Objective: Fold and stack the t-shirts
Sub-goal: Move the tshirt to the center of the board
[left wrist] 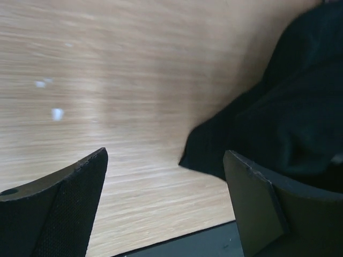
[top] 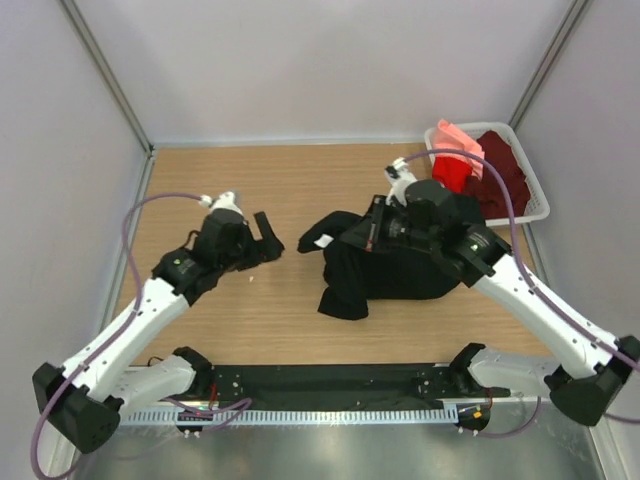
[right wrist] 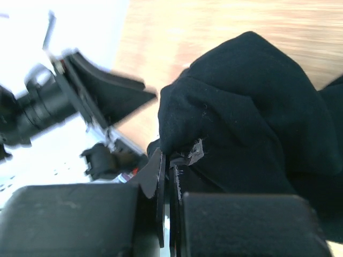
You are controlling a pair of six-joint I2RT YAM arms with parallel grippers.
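A large black t-shirt (top: 375, 270) lies crumpled at the middle of the wooden table. My right gripper (top: 376, 228) is over its upper part. In the right wrist view the right gripper (right wrist: 170, 160) is shut on a fold of the black t-shirt (right wrist: 246, 107), next to a small pale tag. My left gripper (top: 270, 240) is open and empty, just left of the shirt and apart from it. In the left wrist view the left gripper (left wrist: 166, 158) has its jaws wide apart over bare wood, with the black t-shirt (left wrist: 289, 107) at the upper right.
A white basket (top: 538, 205) stands at the back right corner. It holds a maroon shirt (top: 505, 175), a red shirt (top: 455, 172) and a salmon-pink shirt (top: 458, 137). Grey walls close the table on three sides. A black rail (top: 330, 380) runs along the near edge.
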